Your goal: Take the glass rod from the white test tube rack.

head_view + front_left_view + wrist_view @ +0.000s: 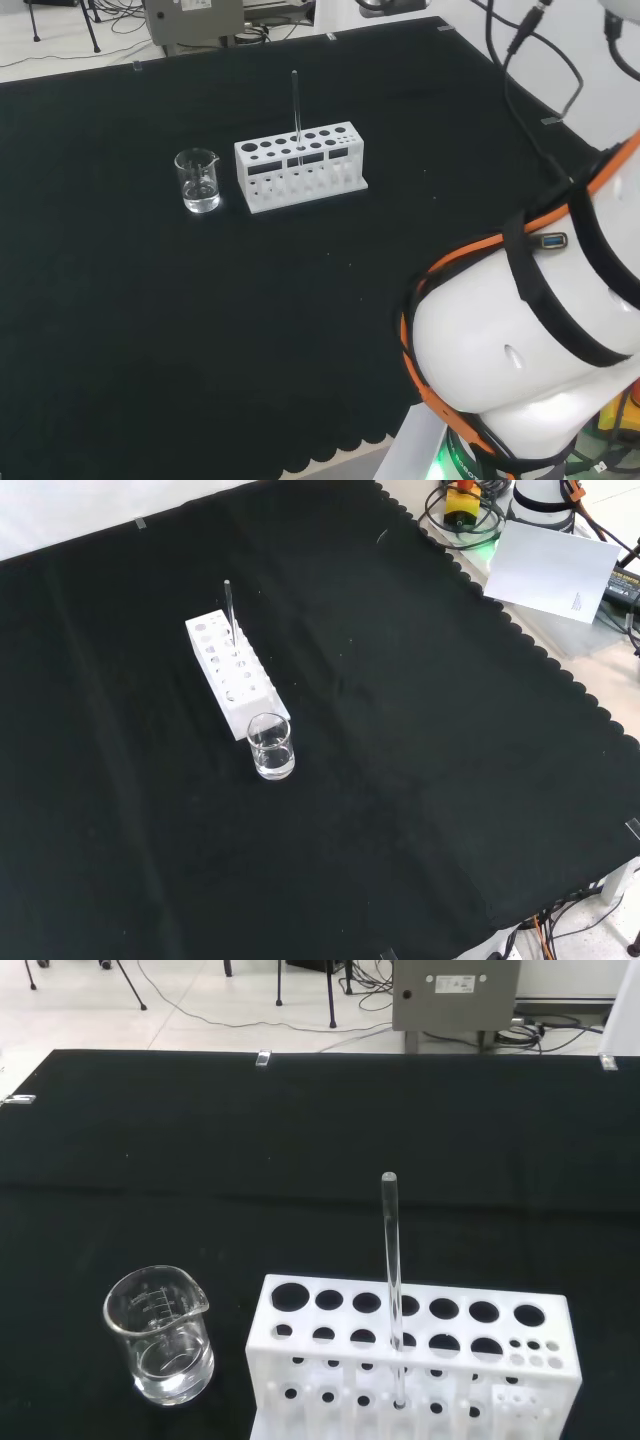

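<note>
A clear glass rod (296, 108) stands upright in a hole of the white test tube rack (300, 166) near the middle of the black cloth in the head view. In the front view the rod (229, 608) rises from the far part of the rack (236, 673). From the wrist view, the rod (392, 1285) sits in a middle hole of the rack (415, 1355), close ahead of the camera. The rack's other holes look empty.
A small clear glass beaker (198, 180) holding a little clear liquid stands just left of the rack in the head view, and nearer than the rack in the front view, beaker (271, 747). The arm's white links (530, 340) take up the head view's lower right.
</note>
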`<action>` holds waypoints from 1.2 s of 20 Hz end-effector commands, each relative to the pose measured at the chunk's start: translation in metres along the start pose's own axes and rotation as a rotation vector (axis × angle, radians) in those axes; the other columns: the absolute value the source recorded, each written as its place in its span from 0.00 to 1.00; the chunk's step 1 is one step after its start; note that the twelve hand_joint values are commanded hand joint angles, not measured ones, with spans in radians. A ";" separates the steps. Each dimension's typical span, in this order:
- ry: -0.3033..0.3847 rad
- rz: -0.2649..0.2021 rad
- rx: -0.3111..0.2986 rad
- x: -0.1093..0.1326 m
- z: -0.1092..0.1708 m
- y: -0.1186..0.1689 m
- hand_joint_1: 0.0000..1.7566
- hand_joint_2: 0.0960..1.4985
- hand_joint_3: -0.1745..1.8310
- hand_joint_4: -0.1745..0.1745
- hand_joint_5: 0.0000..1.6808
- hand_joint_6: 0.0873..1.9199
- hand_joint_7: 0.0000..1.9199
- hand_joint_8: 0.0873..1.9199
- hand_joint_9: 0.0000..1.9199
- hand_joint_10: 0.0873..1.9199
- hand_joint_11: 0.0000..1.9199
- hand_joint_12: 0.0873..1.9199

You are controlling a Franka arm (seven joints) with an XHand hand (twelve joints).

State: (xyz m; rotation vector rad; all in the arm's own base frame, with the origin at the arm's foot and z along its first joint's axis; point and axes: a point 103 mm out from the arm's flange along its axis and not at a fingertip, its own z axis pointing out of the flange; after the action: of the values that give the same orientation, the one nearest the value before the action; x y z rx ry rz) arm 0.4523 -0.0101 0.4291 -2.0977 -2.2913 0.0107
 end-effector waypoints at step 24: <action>-0.022 -0.142 0.050 -0.025 0.096 0.087 0.32 0.58 0.29 0.00 0.15 0.00 0.18 0.49 0.30 0.48 0.17 0.73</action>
State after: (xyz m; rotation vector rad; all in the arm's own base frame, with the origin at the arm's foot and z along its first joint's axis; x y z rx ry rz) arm 0.5344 -0.0258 0.3433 -1.9355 -2.4224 0.0788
